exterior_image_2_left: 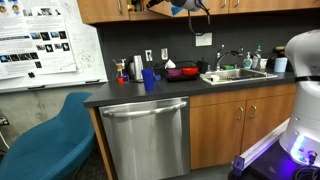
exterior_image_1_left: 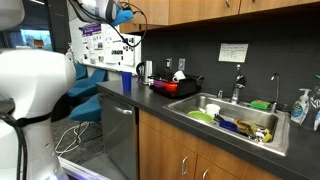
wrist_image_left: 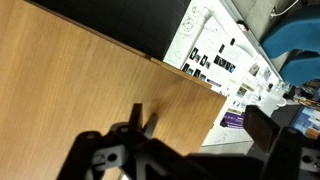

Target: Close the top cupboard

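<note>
The top cupboard is brown wood and hangs at the end of the wall row above the counter; it also shows in an exterior view. In the wrist view its flat door fills the left and middle of the picture, very close. My gripper is open, its dark fingers spread wide with the door's lower edge behind them. It is high up at the cupboard in both exterior views. I cannot tell how far the door stands ajar, or whether a finger touches it.
Below are a dark counter, a blue cup, a red pan, a sink with dishes and a steel dishwasher. A poster board and blue chair stand beside the counter's end.
</note>
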Available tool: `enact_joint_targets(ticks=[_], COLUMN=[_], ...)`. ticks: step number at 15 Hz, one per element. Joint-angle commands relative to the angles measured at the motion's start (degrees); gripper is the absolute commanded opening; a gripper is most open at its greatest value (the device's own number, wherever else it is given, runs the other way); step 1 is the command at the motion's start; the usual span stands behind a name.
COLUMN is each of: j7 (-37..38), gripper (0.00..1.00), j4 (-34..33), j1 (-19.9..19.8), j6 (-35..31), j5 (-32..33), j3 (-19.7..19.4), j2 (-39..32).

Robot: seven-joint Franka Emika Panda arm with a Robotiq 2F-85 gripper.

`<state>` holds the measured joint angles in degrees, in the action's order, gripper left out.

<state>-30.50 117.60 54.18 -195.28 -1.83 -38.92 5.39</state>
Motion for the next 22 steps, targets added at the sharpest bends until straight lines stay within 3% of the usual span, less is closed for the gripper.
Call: enact_joint_targets(ticks=[1, 8, 13, 17, 22], j7=[2.02, 1.52, 1.18, 3.04, 2.71], gripper=[1.0, 1.0, 1.0, 1.0, 1.0], j4=[-7.99, -18.49, -21.48, -23.54, -21.8], j1=[0.66, -1.03, -1.79, -0.94, -0.51], j6=[-2.29, -2.61, -2.55, 0.02, -0.45], j5=[-1.84, -7.42, -8.8, -15.97, -18.02], j3=[0.46, -2.81, -7.86, -13.71, -15.31], j2=[-8.95, -21.14, -27.24, -32.86, -33.64])
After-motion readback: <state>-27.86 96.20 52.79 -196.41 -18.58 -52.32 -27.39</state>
